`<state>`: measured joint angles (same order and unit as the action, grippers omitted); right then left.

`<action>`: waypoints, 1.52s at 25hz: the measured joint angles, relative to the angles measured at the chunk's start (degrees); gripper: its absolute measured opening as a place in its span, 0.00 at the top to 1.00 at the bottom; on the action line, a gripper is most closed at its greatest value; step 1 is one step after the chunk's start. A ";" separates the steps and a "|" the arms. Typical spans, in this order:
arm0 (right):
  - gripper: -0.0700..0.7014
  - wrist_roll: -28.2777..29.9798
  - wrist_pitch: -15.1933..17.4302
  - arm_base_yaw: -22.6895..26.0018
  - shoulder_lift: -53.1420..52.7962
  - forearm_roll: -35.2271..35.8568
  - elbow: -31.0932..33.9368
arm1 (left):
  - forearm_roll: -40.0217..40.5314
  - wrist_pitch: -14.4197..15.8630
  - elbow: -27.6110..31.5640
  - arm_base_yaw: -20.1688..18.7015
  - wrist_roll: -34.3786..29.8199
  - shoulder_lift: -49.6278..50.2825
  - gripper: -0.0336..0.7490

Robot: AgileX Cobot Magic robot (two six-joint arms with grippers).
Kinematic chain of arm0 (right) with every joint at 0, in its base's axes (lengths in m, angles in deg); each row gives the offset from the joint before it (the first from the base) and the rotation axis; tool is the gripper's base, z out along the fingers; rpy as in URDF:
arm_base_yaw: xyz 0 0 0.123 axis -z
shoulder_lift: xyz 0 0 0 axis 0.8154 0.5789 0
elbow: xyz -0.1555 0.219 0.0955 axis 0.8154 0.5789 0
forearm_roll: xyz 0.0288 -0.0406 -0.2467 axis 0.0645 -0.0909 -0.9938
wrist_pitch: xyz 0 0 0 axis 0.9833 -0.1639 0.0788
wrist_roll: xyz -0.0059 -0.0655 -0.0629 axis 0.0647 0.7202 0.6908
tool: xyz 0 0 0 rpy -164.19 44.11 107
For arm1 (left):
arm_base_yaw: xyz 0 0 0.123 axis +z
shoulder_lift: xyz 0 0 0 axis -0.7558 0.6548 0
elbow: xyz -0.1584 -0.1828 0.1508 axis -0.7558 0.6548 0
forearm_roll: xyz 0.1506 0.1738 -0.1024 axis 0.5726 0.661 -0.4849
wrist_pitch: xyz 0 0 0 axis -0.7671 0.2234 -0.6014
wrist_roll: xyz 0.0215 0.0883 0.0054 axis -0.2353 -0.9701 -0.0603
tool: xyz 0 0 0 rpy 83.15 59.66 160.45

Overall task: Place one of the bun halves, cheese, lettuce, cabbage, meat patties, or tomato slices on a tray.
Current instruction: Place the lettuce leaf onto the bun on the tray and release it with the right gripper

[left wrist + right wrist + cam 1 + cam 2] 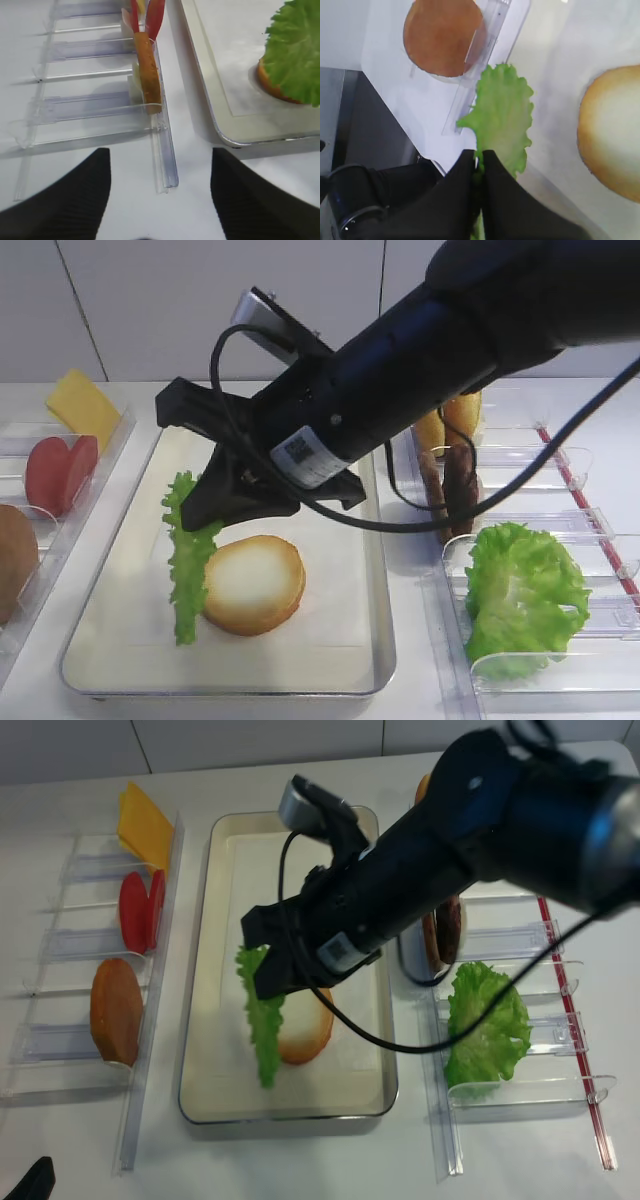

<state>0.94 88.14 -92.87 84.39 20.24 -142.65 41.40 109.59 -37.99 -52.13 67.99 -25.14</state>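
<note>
The lettuce (187,570) hangs on edge over the tray (100,635), just beside the bun half (254,583) lying cut face up on the liner — pinched at its top by the right gripper (479,162), jaws clamped on it. The left gripper (157,170) stands open, off the tray's corner.

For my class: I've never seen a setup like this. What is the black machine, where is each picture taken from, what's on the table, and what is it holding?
It is a two-armed robot. Two pictures look down from above; the other two come from cameras on each wrist. The right gripper is shut on the lettuce, which hangs over the tray beside a bun half. The left gripper is open and empty, beside the tray. Clear racks hold cheese, tomato slices, another bun half and a bulkier green leaf.
</note>
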 joint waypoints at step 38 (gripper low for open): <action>0.85 -3.83 -8.41 2.17 8.07 -17.20 -0.40 | 0.00 -0.03 0.00 0.00 0.00 0.00 0.43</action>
<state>-2.89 79.73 -90.71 92.46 3.04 -143.05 41.40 109.56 -37.99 -52.13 67.99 -25.14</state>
